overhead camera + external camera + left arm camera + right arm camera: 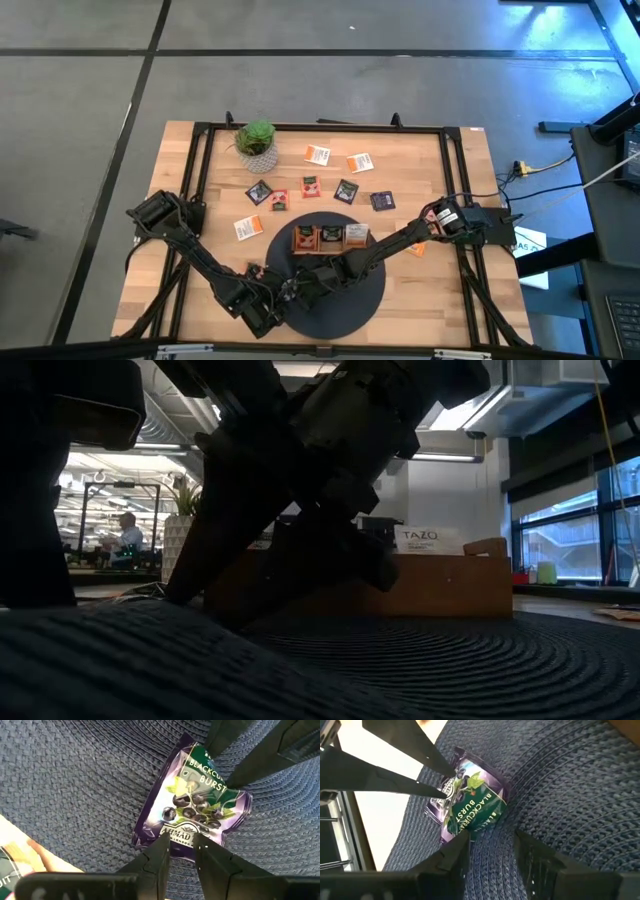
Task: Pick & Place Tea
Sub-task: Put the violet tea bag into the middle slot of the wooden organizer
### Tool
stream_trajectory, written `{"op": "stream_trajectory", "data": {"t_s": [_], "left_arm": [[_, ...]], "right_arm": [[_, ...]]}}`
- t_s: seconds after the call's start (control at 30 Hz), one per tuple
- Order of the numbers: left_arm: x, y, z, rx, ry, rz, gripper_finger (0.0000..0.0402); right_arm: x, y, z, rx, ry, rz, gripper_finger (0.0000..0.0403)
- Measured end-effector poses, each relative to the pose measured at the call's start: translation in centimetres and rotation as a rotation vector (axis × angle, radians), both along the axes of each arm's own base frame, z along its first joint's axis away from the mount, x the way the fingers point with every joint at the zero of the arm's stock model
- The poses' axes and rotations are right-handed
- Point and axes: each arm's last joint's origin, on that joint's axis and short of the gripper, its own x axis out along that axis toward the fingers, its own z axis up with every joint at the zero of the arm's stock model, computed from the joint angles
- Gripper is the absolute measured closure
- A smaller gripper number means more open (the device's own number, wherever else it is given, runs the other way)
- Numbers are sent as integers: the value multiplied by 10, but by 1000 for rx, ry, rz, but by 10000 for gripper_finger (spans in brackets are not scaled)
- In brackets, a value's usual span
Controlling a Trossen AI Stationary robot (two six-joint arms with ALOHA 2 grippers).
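We are looking at a light wooden desk [440, 290] standing on a grey floor [300, 70] crossed by dark seams. Beyond it, an open office is stretching away — ceiling light strips [445, 457] are glowing, and tall windows [560, 540] are letting in daylight on one side. A person [127, 538] is sitting far off, and a white wall [440, 495] is facing us.

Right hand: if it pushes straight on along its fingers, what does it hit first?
Likely the purple blackcurrant tea packet on the dark blue woven mat; the right hand points at its near edge, though depth is unclear.
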Motion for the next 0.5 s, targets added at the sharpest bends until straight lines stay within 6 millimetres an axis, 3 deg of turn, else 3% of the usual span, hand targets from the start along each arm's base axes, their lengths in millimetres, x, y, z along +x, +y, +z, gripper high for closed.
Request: {"op": "stream_trajectory", "data": {"t_s": [0.5], "left_arm": [[0, 0, -1, -2, 2, -1, 318]], "right_arm": [[4, 1, 13, 27, -76, 46, 247]]}}
